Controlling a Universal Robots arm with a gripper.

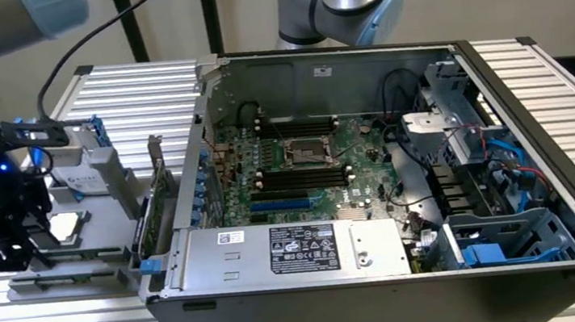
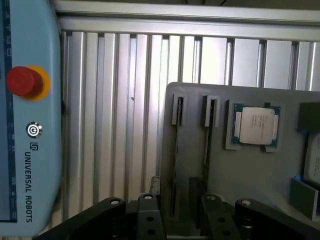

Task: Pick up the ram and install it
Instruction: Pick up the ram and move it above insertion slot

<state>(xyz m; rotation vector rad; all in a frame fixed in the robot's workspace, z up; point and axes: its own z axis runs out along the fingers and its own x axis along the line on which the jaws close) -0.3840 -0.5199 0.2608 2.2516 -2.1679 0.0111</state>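
Wrist view: the gripper (image 2: 175, 194) hangs low over the grey tray (image 2: 250, 180), spread apart and straddling the ram (image 2: 175, 150), which stands edge-up in its slot. We judge that an off-centre closure could tilt the thin board, jam it in the slot, or snag the neighbouring stick (image 2: 206, 145).

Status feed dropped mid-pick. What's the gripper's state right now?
Gripper: open, holding nothing, fingers spread low over the grey tray.
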